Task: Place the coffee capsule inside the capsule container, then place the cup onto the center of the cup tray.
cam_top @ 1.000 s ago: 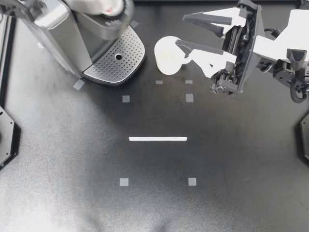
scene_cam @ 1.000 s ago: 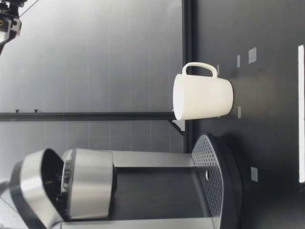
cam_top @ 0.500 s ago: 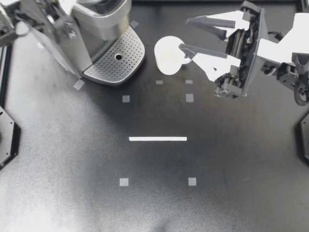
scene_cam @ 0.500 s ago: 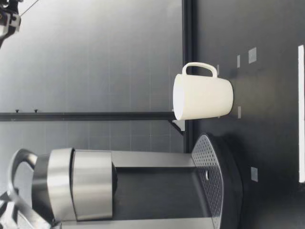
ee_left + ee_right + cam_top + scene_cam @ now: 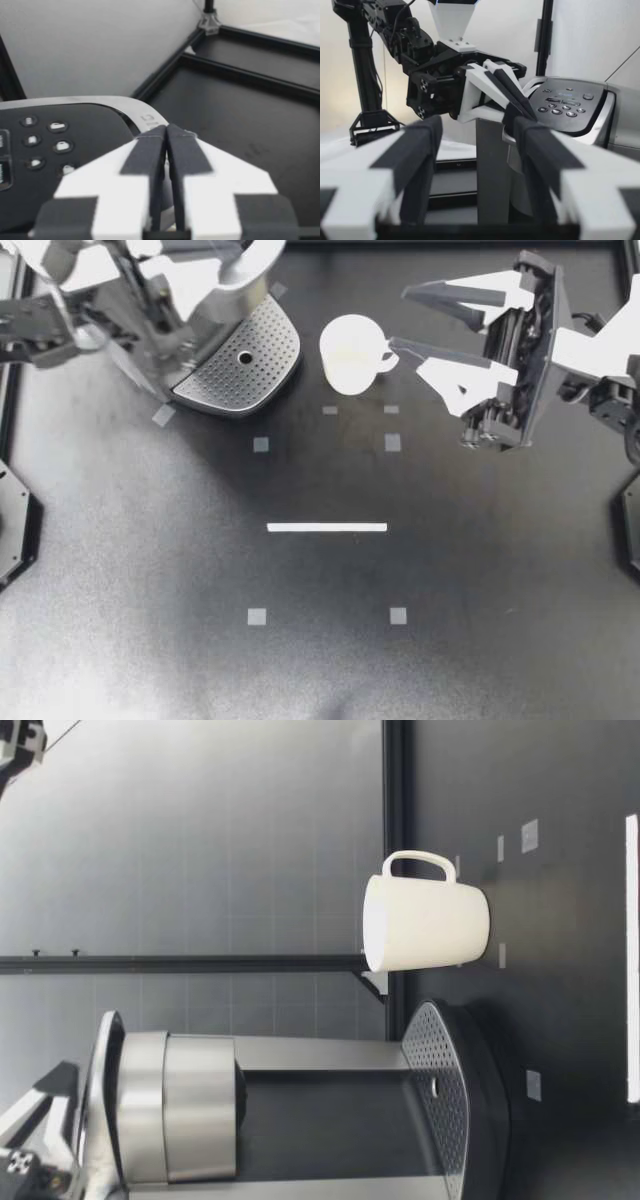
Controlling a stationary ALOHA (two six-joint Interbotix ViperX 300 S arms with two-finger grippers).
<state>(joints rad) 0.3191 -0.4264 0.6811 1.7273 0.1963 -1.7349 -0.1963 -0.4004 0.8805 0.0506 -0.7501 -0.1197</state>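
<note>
One cup (image 5: 348,355) stands between cup tray (image 5: 228,378) and my spread right tool (image 5: 399,316).

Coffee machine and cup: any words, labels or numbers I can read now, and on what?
Coffee machine, mark on its top rim: too blurred to read.
Its buttons: small symbols, too small to read.
Cup: plain, no print.
Tape marks on the table: blank.
</note>
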